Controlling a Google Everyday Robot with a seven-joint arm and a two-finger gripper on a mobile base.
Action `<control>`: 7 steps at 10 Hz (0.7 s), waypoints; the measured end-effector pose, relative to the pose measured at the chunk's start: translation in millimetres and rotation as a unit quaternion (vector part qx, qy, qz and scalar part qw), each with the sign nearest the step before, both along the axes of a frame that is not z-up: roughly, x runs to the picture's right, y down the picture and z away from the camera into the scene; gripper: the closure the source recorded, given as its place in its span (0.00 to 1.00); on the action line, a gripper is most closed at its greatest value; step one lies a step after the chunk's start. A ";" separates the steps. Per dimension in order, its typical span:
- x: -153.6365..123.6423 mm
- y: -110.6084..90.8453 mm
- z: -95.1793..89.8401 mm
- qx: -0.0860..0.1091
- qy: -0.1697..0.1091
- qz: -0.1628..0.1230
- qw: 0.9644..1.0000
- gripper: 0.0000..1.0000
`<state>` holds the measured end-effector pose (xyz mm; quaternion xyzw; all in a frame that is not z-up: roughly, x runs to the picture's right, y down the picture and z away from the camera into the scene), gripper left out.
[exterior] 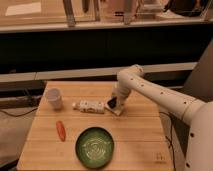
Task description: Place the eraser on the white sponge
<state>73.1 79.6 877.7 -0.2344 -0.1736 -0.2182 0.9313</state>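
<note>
My gripper (114, 103) hangs at the end of the white arm that reaches in from the right, over the middle of the wooden table (135, 145). It is shut on the eraser (112, 103), a small dark block at its tip. Directly under and slightly right of it lies the white sponge (119, 111), a small flat pale pad partly covered by the gripper. Whether the eraser touches the sponge I cannot tell.
A white patterned bottle (89, 106) lies on its side just left of the gripper. A white cup (54, 98) stands at the back left. An orange stick (60, 130) lies at the left, and a green bowl (95, 146) sits near the front.
</note>
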 end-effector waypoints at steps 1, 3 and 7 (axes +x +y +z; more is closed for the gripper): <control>0.5 -0.4 0.9 0.000 0.000 0.003 1.000 0.97; -0.4 -2.7 2.0 -0.001 -0.005 0.005 1.000 0.91; 2.6 -5.9 1.9 -0.002 -0.011 0.010 1.000 0.51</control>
